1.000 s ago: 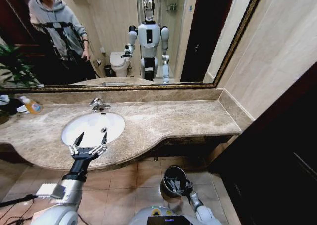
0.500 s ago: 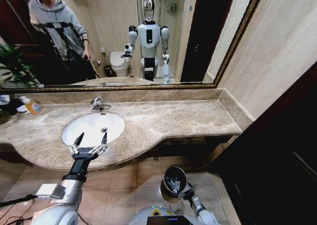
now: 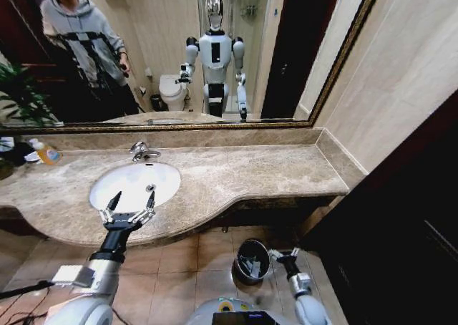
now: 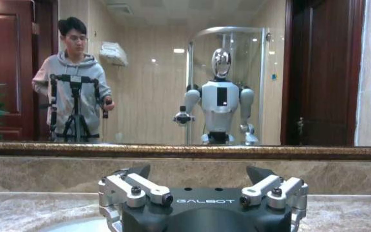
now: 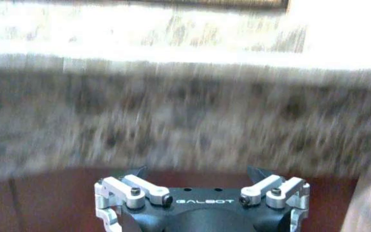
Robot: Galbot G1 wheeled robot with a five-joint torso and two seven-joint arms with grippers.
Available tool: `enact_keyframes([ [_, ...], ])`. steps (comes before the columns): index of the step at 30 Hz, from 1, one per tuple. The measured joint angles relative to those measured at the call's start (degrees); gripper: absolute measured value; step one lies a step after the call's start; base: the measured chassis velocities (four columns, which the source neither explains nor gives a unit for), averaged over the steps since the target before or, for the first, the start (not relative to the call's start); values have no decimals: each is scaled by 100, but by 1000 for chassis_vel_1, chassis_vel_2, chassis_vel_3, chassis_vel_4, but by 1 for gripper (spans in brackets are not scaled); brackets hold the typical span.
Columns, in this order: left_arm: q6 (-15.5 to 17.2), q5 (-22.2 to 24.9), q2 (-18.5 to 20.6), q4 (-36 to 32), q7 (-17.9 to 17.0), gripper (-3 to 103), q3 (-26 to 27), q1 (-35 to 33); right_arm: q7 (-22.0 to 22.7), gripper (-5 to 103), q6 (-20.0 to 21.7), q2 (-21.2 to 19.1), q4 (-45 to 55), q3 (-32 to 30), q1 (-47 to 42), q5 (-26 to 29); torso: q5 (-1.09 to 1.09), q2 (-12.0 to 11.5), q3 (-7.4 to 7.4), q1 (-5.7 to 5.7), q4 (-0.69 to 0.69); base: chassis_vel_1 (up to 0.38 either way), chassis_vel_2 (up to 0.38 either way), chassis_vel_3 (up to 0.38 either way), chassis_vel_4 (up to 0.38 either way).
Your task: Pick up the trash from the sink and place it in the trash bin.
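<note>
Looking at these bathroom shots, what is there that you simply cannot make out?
- Inside of the small round black trash bin, head view: pale bits lie in it, too small to name.
- Front of the large white oval sink, head view: the open left gripper covers it, so trash left there is uncertain.
- Sink bowl, left wrist view: cut off by the bottom edge.
- Right wrist view: marble blurred; the right gripper is open.

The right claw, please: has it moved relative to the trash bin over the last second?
Yes. The right claw was over the trash bin; it has swung off to the bin's right, beside its rim.
</note>
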State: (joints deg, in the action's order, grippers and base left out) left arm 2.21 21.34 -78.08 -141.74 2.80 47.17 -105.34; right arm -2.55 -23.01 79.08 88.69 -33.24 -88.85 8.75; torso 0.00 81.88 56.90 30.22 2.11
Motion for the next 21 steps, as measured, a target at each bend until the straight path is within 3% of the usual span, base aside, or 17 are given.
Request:
enact_keyframes([
  [10,0,0,0,0,0,100,0,0,32,100,770,172,2231,-375,-226,421,-1,0,0,0,0,0,0,0,0],
  [21,0,0,0,0,0,100,0,0,-42,100,1082,330,3294,-368,-305,440,-1,0,0,0,0,0,0,0,0],
])
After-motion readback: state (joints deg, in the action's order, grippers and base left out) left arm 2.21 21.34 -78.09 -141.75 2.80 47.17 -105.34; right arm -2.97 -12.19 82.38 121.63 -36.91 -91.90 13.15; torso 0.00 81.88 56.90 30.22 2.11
